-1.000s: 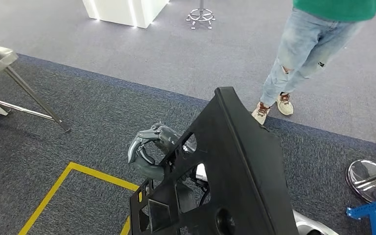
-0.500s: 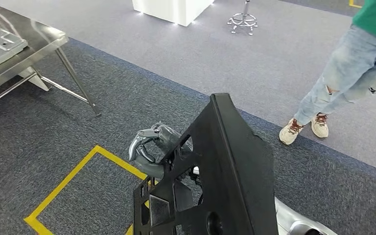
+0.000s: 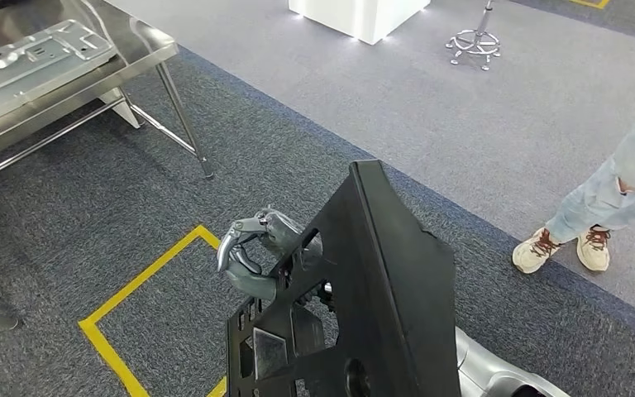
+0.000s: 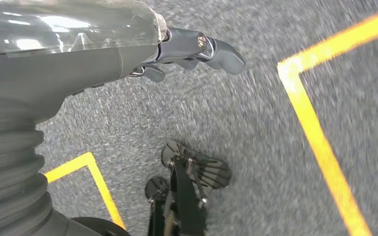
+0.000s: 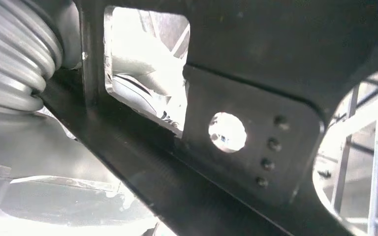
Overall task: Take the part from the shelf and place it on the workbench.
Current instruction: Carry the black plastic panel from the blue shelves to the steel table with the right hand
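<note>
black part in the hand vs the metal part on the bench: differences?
The black part is matte and dark, standing steeply on edge in the robot hand; the metal part is shiny silver, lying flat on the workbench. Both are flat panels with cutouts.

Even overhead light fills the head view, sharp throughout, with soft shadows under the steel workbench (image 3: 66, 70) and glare on its top. The left wrist view is motion-blurred across the carpet (image 4: 275, 196) and yellow floor tape (image 4: 320, 142). In the right wrist view the black part (image 5: 256, 64) sits dark and soft against blown-out white openings.
</note>
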{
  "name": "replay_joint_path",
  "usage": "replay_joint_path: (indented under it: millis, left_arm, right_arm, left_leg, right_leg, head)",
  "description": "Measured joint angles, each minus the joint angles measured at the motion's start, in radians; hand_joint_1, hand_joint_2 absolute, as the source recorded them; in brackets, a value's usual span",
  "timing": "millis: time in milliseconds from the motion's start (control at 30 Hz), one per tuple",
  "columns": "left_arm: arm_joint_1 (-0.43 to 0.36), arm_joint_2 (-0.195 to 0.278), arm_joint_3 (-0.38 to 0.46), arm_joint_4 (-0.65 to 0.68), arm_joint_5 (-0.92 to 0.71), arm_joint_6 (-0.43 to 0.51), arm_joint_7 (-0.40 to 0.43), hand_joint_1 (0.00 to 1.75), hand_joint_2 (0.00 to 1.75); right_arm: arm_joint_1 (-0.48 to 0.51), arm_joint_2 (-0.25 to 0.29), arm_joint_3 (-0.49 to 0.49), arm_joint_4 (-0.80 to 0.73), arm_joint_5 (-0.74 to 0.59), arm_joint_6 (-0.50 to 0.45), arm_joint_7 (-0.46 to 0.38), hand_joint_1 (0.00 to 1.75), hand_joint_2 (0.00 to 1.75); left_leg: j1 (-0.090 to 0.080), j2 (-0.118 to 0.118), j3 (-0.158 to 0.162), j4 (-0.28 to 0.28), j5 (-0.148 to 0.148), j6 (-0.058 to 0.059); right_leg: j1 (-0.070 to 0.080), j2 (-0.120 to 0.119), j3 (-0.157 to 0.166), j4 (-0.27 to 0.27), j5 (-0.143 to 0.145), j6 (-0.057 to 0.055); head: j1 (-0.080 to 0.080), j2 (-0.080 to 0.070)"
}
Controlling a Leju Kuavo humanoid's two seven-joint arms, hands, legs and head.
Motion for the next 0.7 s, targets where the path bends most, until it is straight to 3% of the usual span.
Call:
replay_joint_path:
  millis: [67, 133, 200, 267, 333, 367, 400, 433, 500, 567, 633, 700]
  left_arm:
    - [0.000, 0.003, 0.001, 0.000, 0.003, 0.000, -0.001, 0.00, 1.75]
    - [0.003, 0.003, 0.001, 0.000, 0.005, -0.002, -0.005, 0.00, 1.75]
    - [0.004, 0.001, 0.001, 0.000, 0.006, -0.006, -0.009, 0.00, 1.75]
    - [-0.002, 0.000, 0.001, 0.000, 0.007, -0.011, -0.011, 0.00, 1.75]
    - [-0.006, -0.002, 0.001, 0.000, 0.008, -0.018, -0.012, 0.00, 1.75]
    - [-0.007, -0.004, 0.001, 0.000, 0.009, -0.022, -0.012, 0.00, 1.75]
    - [-0.007, -0.005, 0.001, 0.000, 0.009, -0.025, -0.012, 0.00, 1.75]
    - [-0.007, -0.006, 0.001, 0.000, 0.010, -0.027, -0.012, 0.00, 1.75]
    - [-0.009, -0.008, 0.001, 0.000, 0.011, -0.029, -0.012, 0.00, 1.75]
    - [-0.010, -0.009, 0.001, 0.000, 0.013, -0.029, -0.011, 0.00, 1.75]
    - [-0.006, -0.008, 0.001, 0.000, 0.013, -0.028, -0.010, 0.00, 1.75]
    - [-0.005, -0.009, 0.002, 0.000, 0.014, -0.027, -0.008, 0.00, 1.75]
  right_arm:
    - [0.000, -0.001, -0.001, 0.000, 0.000, 0.004, -0.002, 1.71, 1.75]
    - [-0.001, 0.001, -0.001, 0.000, 0.000, 0.006, -0.003, 1.71, 1.75]
    - [-0.004, 0.004, -0.002, 0.000, 0.000, 0.007, -0.005, 1.71, 1.75]
    - [-0.006, 0.004, -0.002, 0.002, 0.001, 0.007, -0.006, 1.71, 1.75]
    - [-0.006, 0.005, -0.002, 0.006, 0.002, 0.009, -0.003, 1.71, 1.75]
    - [-0.006, 0.006, -0.002, 0.007, 0.002, 0.009, 0.000, 1.71, 1.75]
    - [-0.007, 0.009, -0.002, 0.008, 0.002, 0.009, 0.002, 1.71, 1.75]
    - [-0.009, 0.012, -0.002, 0.008, 0.002, 0.009, 0.004, 1.71, 1.75]
    - [-0.013, 0.018, -0.002, 0.009, 0.002, 0.010, 0.005, 1.71, 1.75]
    - [-0.016, 0.024, -0.002, 0.012, 0.002, 0.011, 0.005, 1.71, 1.75]
    - [-0.018, 0.032, -0.002, 0.014, 0.002, 0.012, 0.006, 1.71, 1.75]
    - [-0.022, 0.041, -0.002, 0.015, 0.001, 0.012, 0.005, 1.71, 1.75]
  left_leg:
    - [-0.011, 0.012, 0.016, -0.037, -0.002, 0.015]
    - [-0.009, -0.015, 0.019, -0.045, 0.001, 0.026]
    - [-0.002, -0.039, 0.028, -0.054, 0.007, 0.035]
    - [0.001, -0.063, 0.030, -0.057, 0.009, 0.042]
    - [0.001, -0.091, 0.030, -0.056, 0.009, 0.044]
    - [0.001, -0.107, 0.030, -0.054, 0.008, 0.043]
    - [0.001, -0.122, 0.031, -0.052, 0.007, 0.042]
    - [0.002, -0.138, 0.032, -0.050, 0.005, 0.039]
    - [0.002, -0.164, 0.029, -0.041, 0.000, 0.032]
    - [0.005, -0.186, 0.022, -0.038, -0.002, 0.022]
    - [0.009, -0.198, 0.016, -0.039, -0.003, 0.009]
    - [0.009, -0.155, 0.002, -0.008, -0.022, -0.001]
  right_leg:
    - [0.004, -0.021, 0.004, -0.001, -0.005, 0.009]
    - [0.002, -0.033, 0.011, 0.000, -0.012, 0.021]
    - [-0.002, 0.009, -0.001, 0.039, -0.039, 0.032]
    - [-0.006, 0.068, -0.060, 0.156, -0.095, 0.036]
    - [-0.008, 0.086, -0.128, 0.271, -0.129, 0.038]
    - [-0.008, 0.088, -0.142, 0.283, -0.118, 0.038]
    - [-0.009, 0.092, -0.136, 0.256, -0.088, 0.036]
    - [-0.010, 0.102, -0.113, 0.195, -0.045, 0.034]
    - [-0.014, 0.145, -0.062, 0.068, 0.016, 0.030]
    - [-0.014, 0.167, -0.041, 0.016, 0.027, 0.024]
    - [-0.012, 0.146, -0.036, 0.007, 0.029, 0.013]
    - [-0.013, 0.122, -0.027, -0.004, 0.031, 0.000]
  head:
    - [0.001, 0.000]
    - [0.001, 0.000]
    - [0.002, 0.000]
    - [0.003, 0.000]
    - [0.004, 0.000]
    - [0.004, 0.000]
    - [0.004, 0.000]
    - [0.004, 0.000]
    - [0.003, 0.000]
    - [0.003, 0.000]
    - [0.003, 0.000]
    - [0.001, 0.000]
